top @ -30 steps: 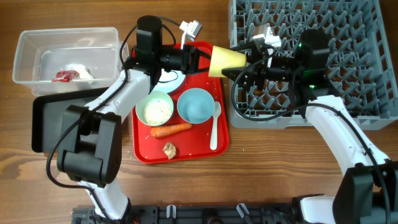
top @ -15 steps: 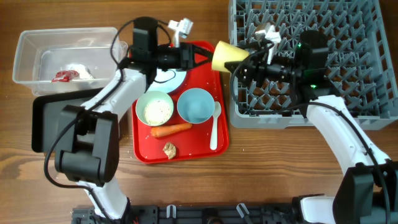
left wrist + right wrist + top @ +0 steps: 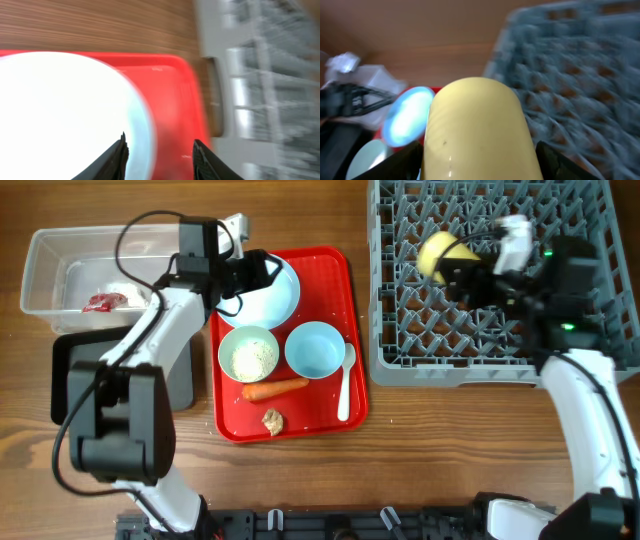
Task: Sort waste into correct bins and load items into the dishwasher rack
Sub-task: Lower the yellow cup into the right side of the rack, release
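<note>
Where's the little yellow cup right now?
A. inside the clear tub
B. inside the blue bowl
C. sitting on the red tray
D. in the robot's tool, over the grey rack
D: the yellow cup is gripped between the fingers of the right tool, and from overhead it sits over the grey rack.

1. Table (image 3: 450,450): brown wood, visible grain, low sheen.
2. Red serving tray (image 3: 340,270): smooth, glossy plastic.
3. Dishwasher rack (image 3: 450,373): grey plastic, matt.
4. Clear tub (image 3: 110,232): see-through plastic, slightly cloudy.
5. Black tray (image 3: 70,380): matt.
6. Yellow cup (image 3: 477,130): smooth, soft sheen.
7. Plate (image 3: 275,295): smooth, glossy.
8. Spoon (image 3: 345,385): white plastic, smooth.
</note>
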